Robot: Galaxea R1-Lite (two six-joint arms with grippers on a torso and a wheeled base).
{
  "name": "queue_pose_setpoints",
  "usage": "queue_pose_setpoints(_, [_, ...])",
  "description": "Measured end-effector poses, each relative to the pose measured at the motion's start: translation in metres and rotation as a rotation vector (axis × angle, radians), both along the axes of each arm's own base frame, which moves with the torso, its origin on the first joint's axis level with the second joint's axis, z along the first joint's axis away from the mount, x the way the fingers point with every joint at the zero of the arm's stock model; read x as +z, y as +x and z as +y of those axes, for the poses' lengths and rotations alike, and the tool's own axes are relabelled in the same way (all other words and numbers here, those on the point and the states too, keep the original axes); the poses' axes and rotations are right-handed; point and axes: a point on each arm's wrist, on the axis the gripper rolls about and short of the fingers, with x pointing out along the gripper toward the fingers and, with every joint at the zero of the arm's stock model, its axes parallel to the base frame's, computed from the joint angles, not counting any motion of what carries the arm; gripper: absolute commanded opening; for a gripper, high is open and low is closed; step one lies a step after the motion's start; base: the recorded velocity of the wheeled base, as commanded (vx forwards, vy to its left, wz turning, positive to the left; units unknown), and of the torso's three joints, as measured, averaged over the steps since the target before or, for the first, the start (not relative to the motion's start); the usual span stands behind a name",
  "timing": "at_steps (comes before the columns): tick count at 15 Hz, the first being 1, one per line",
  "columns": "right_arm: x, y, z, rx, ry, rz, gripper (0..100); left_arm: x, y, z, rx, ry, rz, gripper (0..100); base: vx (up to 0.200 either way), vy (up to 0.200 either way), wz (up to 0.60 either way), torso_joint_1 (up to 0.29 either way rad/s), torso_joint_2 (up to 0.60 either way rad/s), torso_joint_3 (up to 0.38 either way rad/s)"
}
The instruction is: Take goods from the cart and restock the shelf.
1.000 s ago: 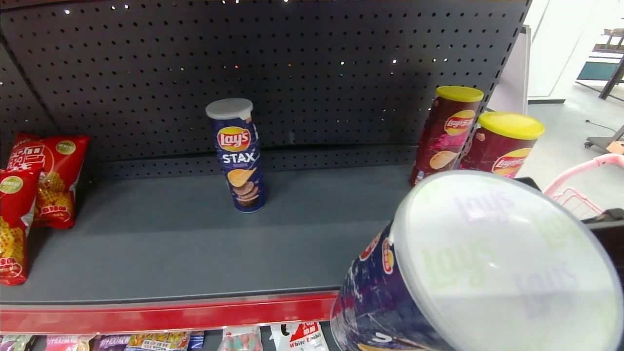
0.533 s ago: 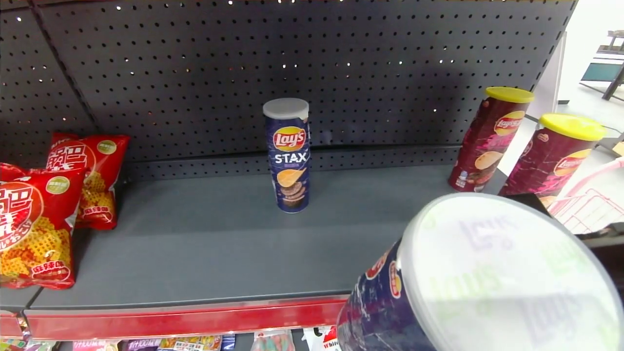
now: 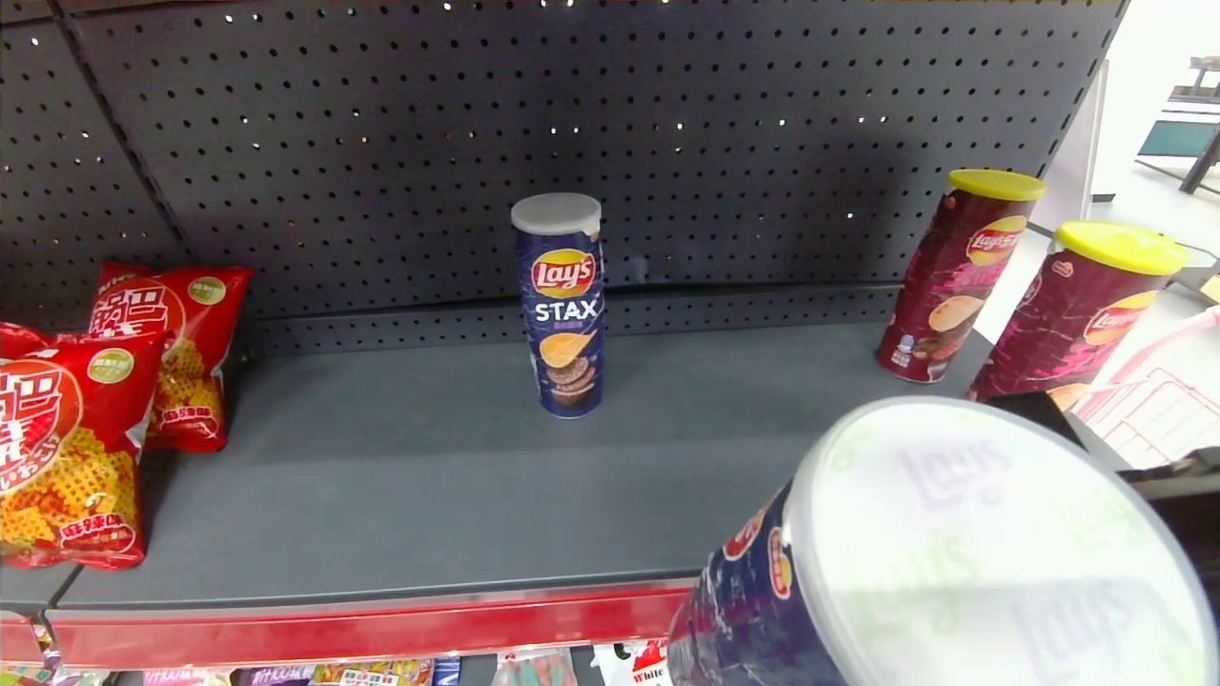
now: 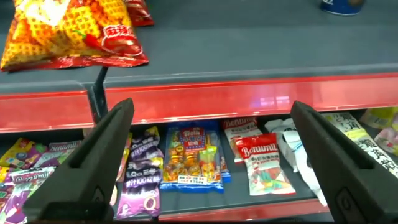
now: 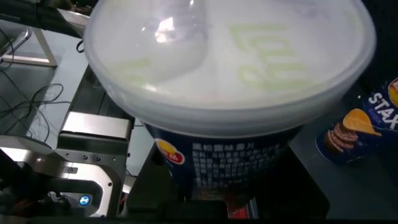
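Note:
A blue chip can point(image 3: 562, 305) with a grey lid stands upright at the middle back of the grey shelf point(image 3: 381, 495). A second blue chip can point(image 3: 953, 562) with a clear white lid hangs tilted at the shelf's front right, close under the head camera. My right gripper point(image 5: 230, 186) is shut on its body below the lid, and a dark finger point(image 3: 1034, 408) shows behind the can. My left gripper point(image 4: 211, 104) is open with nothing in it, level with the red front rail point(image 4: 249, 99) at the shelf's left.
Two maroon cans with yellow lids point(image 3: 953, 276) point(image 3: 1082, 314) stand at the shelf's right end. Red snack bags point(image 3: 86, 419) lie at the left. The pegboard back wall point(image 3: 610, 143) closes the rear. A pink cart point(image 3: 1158, 410) is at the right. Candy bags point(image 4: 193, 162) fill the lower shelf.
The head camera swung left, so the whole shelf sits farther right in the picture. The held can has sunk slightly lower in the view.

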Motion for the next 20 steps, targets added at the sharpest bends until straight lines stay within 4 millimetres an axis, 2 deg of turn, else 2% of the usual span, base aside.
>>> queue_pose_setpoints(6, [-0.005,0.0,-0.001,0.001,-0.012,0.009,0,0.0,0.0,0.0,-0.001,0.0,0.0,100,0.0,0.0,0.0,0.0,0.0,0.0])
queue_pose_setpoints(9, [-0.007,-0.001,-0.001,0.0,-0.017,0.012,0,0.0,0.0,0.0,0.0,0.0,0.001,100,0.2,0.0,0.0,0.001,0.0,0.002])
queue_pose_setpoints(20, [-0.012,-0.003,-0.006,-0.005,-0.012,0.015,0,0.0,0.0,0.0,0.001,-0.001,0.001,100,0.0,0.0,0.0,0.0,0.0,0.0])
